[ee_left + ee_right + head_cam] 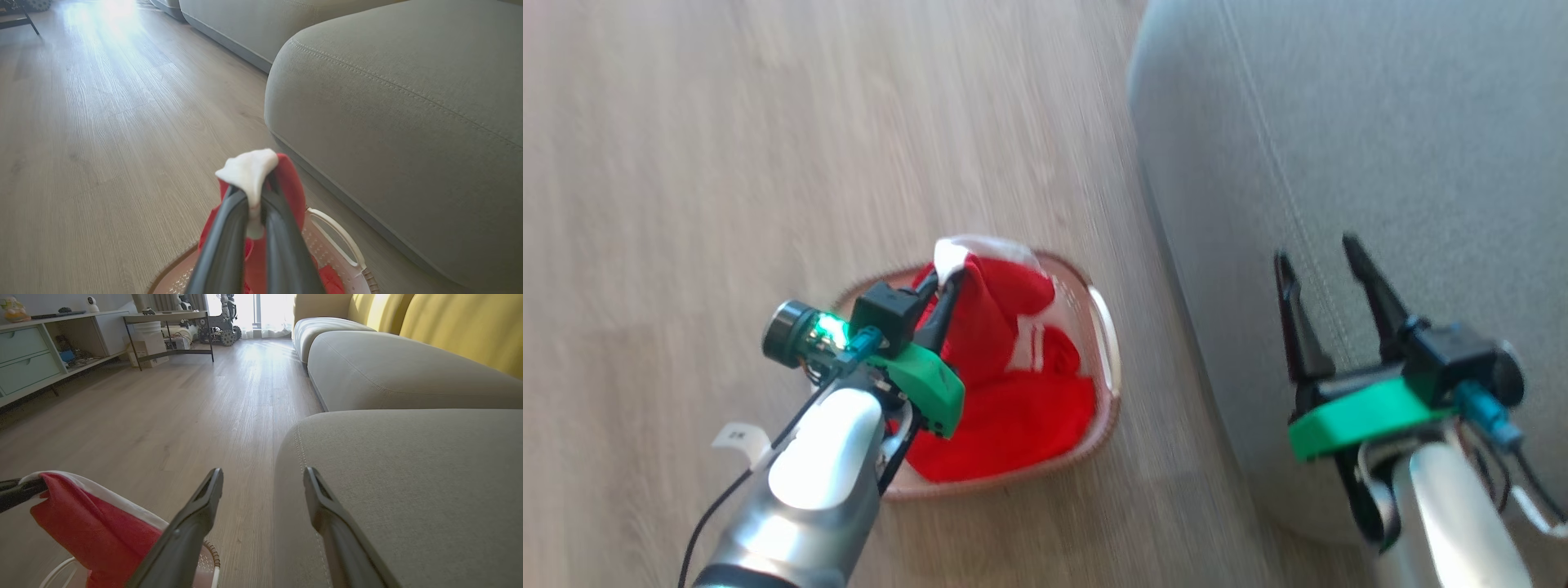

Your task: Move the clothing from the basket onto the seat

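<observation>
Red clothing [1005, 384] with white trim lies heaped in the white basket [1104, 343] on the wooden floor. My left gripper [952, 282] is shut on the white-trimmed edge of one red garment [249, 171] and holds it pulled up above the basket [335, 241]. The raised red fabric [86, 522] also shows at the lower left of the right wrist view. The grey seat [1380, 147] rises just right of the basket. My right gripper [1319, 253] hangs open over the seat's front edge [400, 477], nothing between its fingers.
Wooden floor [768, 147] stretches left and beyond the basket. A second grey cushion [388, 371] and yellow backrests [461, 322] lie further along. A low cabinet [32, 355] and a metal-legged table [171, 322] stand far off at the left.
</observation>
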